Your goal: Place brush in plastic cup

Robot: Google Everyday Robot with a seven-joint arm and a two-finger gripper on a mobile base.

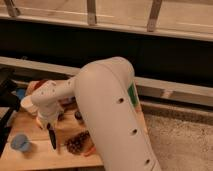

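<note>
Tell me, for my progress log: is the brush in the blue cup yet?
Out. The brush hangs from the shut gripper over the board, beside the cup and apart from it.

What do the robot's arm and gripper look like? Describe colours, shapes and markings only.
The arm is white, made of bulky rounded shells; its largest link has a row of small dark holes. The gripper, low left above the wooden table, is a small pale piece at the white wrist's end.
</note>
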